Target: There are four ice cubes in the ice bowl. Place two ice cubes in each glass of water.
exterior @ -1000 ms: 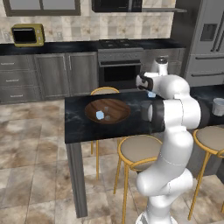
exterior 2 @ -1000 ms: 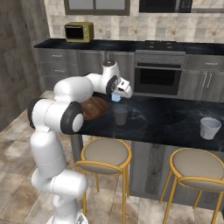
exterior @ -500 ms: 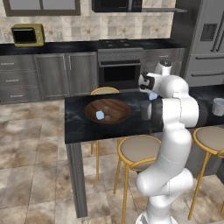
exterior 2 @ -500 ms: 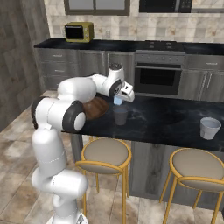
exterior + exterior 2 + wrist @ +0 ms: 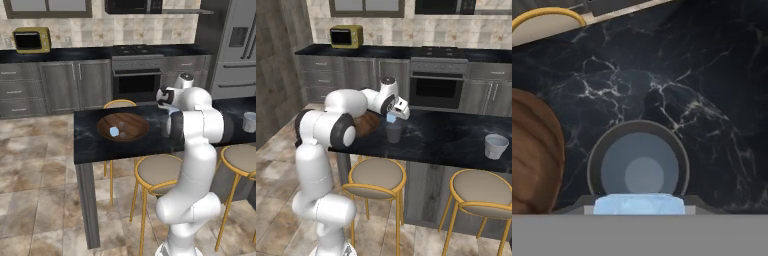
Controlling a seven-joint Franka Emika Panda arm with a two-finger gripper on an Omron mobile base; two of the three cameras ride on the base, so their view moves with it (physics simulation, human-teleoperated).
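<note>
Left base view: wooden bowl (image 5: 123, 127) on the dark marble counter (image 5: 95, 142), near its left end, with a cube (image 5: 114, 131) left inside, maybe more but too small to count. Gripper (image 5: 173, 108) raised over the counter to the right of the bowl, mostly hidden behind the arm. Second glass (image 5: 249, 122) far at the right edge, well apart. Behind, grey cabinets, an oven (image 5: 137, 83) and a yellow microwave (image 5: 31, 39); stools (image 5: 161, 170) with yellow frames under the counter, tiled floor.

Right base view: gripper (image 5: 392, 116) clamped on a pale blue cube (image 5: 391, 118), held straight above the near glass (image 5: 393, 133), apart from its rim. Placed so, probably, for a clean drop into the water. Bowl (image 5: 366, 123) just beside this glass, partly behind the arm. Other glass (image 5: 496, 146) alone at the right.

Hand view: looking down into the glass (image 5: 638, 161), its round mouth nearly centred under the held cube (image 5: 639, 203). Bowl rim (image 5: 534, 155) at the left, close by. Black stone with white veins all around
</note>
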